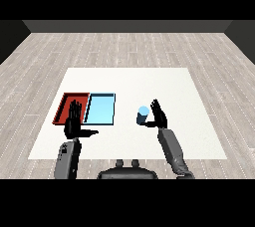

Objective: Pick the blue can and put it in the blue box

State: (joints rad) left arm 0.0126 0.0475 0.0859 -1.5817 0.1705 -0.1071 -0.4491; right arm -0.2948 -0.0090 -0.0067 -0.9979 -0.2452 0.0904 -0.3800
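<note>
Red tray (65, 102) — far left of the white table (164, 84), shallow, lying flat. Not part of the job.

Left hand (74, 121) — raised in front of the red tray's near edge, fingers straight and pointing up, thumb stuck out sideways toward the middle. Holds nothing.

Light blue tray (101, 107) — touching the red tray on its right side, same shallow form, low rim. This is the destination; nothing can be seen in it.

Blue can (143, 115) — upright on the table, well to the right of the light blue tray and apart from it. Small cylinder, paler top face, darker wall. Likely rigid and light, probably empty-weight; the smooth round wall may be slippery and will roll if tipped. Best taken round the side wall at about mid-height, thumb opposite the fingers, keeping it vertical. A hold near the top rim would risk toppling it.

Right hand (159, 116) — just beside the can on its right, palm turned toward it, fingers extended upward and only slightly relaxed, not curled round the can. Whether the palm touches the can cannot be told. Judged stage — approach made, grasp not yet closed; lift and carry leftward to the tray remain.
</note>
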